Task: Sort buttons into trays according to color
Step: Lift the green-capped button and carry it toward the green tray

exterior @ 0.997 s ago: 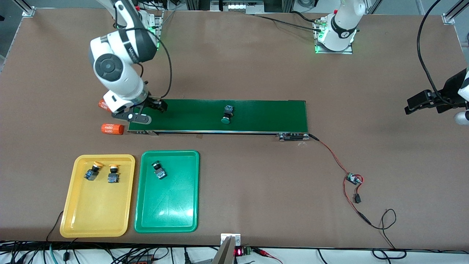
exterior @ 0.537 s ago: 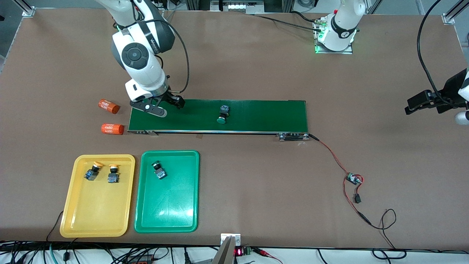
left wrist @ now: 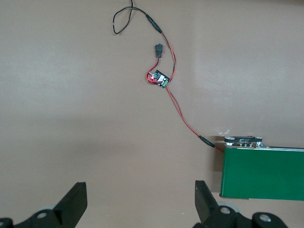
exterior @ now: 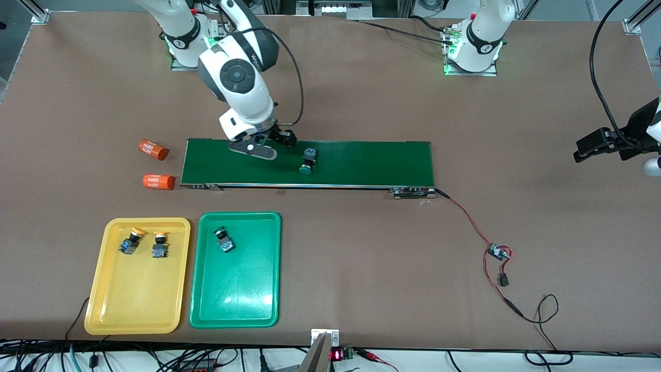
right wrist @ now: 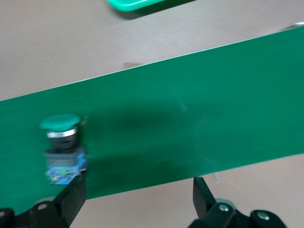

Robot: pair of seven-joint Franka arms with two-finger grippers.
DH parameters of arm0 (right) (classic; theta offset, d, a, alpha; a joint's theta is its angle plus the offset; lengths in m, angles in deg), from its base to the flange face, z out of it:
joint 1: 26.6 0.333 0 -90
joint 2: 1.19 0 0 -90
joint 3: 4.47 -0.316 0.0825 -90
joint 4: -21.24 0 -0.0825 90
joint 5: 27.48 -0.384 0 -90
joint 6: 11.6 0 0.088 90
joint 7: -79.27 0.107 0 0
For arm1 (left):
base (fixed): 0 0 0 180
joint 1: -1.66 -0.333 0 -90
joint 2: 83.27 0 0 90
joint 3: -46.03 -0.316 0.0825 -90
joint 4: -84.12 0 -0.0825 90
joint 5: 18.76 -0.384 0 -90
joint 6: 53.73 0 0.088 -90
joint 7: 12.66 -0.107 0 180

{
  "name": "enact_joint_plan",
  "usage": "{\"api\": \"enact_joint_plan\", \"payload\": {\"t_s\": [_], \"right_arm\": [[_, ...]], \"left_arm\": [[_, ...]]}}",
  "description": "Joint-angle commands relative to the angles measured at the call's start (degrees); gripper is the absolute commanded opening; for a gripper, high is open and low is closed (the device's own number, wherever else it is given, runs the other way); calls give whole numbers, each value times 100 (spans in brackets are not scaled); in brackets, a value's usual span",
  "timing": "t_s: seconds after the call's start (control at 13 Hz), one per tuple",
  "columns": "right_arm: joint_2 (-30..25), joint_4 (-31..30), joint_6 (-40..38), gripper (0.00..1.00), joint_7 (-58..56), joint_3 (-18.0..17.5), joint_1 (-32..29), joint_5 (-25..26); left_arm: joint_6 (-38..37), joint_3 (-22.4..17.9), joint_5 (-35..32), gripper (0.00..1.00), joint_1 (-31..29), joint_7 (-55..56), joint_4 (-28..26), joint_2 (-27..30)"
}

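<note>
Green-capped button (right wrist: 63, 149) lies on its side on dark-green belt (right wrist: 199, 118). Right gripper (right wrist: 137, 202) above the belt, fingers (right wrist: 71, 199) spread wide. Green tray (right wrist: 142, 5) corner at frame edge.

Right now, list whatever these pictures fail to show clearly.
- Front view: the right hand over the conveyor belt; the wrist covers its fingers.
- Front view: the left hand, waiting at the left arm's end of the table; the picture's edge cuts off its arm.
- Right wrist view: the green tray; the picture's edge leaves only a blurred corner.
- Front view: text on the orange cylinders, too small.
</note>
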Motion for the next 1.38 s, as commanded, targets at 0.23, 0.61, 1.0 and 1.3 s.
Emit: {"api": "enact_joint_plan", "payload": {"t_s": [0.23,0.61,1.0,1.3], "right_arm": [[247,155,519,100,11,38,309,27],[606,234,808,100,2,38,300,36],[1458,813,985,97,2,108,186,465],[1514,920,933,14,-130,126,20,668]], "left_arm": [[47,-2,146,100,-12,-20,-203,211],[47,-11,146,100,-12,-29,-336,308],[47,-11,146,100,-12,-20,-327,300],[55,-2,146,100,-4,-20,-310,300]]}}
